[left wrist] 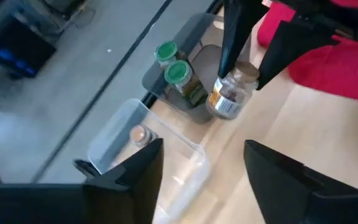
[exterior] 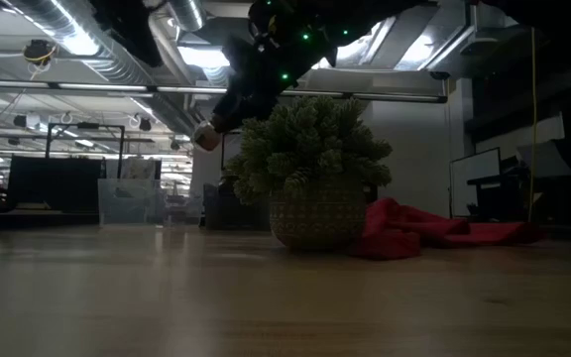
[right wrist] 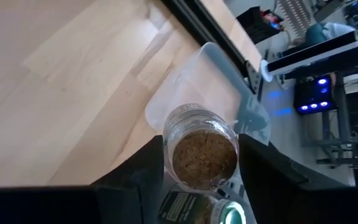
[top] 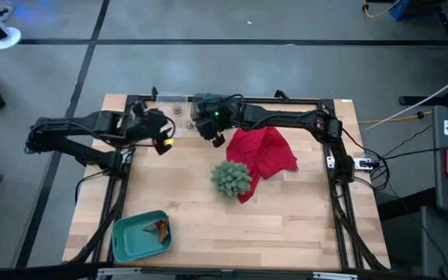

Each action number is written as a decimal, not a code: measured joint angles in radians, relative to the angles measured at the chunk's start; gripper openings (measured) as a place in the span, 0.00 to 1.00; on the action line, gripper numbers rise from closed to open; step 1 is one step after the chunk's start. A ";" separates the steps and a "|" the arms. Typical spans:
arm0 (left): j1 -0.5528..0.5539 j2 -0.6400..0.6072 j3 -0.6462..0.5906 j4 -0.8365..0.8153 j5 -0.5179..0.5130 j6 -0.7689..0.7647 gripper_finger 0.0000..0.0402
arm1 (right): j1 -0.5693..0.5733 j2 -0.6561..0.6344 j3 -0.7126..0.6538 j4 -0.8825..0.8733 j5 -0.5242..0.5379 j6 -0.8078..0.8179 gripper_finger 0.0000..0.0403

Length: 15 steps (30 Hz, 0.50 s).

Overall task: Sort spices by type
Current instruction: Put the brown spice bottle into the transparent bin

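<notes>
My right gripper [top: 215,138] is shut on a little glass jar with a tan lid and brown contents [left wrist: 230,94], near the table's far edge. In the low view the jar [exterior: 206,136] shows in the air. Two green-lidded jars [left wrist: 173,63] stand in a grey container [left wrist: 194,37] just beyond it. A clear container [left wrist: 145,149] beside that holds one little tan jar [left wrist: 140,134]. My left gripper [left wrist: 201,174] is open and hovers near the clear container, touching nothing. Orange and brown packets [top: 156,228] lie in the teal tray [top: 123,237]. My right gripper pinches the tan-lidded jar between its two fingers [left wrist: 229,43], at its upper part just below the lid [left wrist: 246,70]. The fingers slant down to the left, more sideways than down. The jar hangs below them, lifted clear of the table and slightly tilted [right wrist: 204,155].
A spiky green ball plant in a woven pot [top: 230,177] stands mid-table, with a crumpled red cloth [top: 264,152] to its right. The teal tray sits at the near left corner. Bare wood lies between the plant and the tray.
</notes>
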 joint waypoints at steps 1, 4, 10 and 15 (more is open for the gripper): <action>0.009 0.015 0.000 0.017 0.000 0.036 0.54 | 0.000 0.000 0.000 0.009 0.000 0.000 0.45; 0.035 0.061 0.000 0.071 0.000 0.162 0.58 | 0.001 0.000 0.000 0.039 0.000 0.020 0.45; 0.076 0.152 0.000 0.125 0.003 0.343 0.60 | 0.000 -0.001 0.000 0.082 -0.003 0.082 0.45; 0.102 0.214 0.000 0.133 0.040 0.438 0.60 | 0.000 -0.001 0.000 0.095 -0.003 0.151 0.45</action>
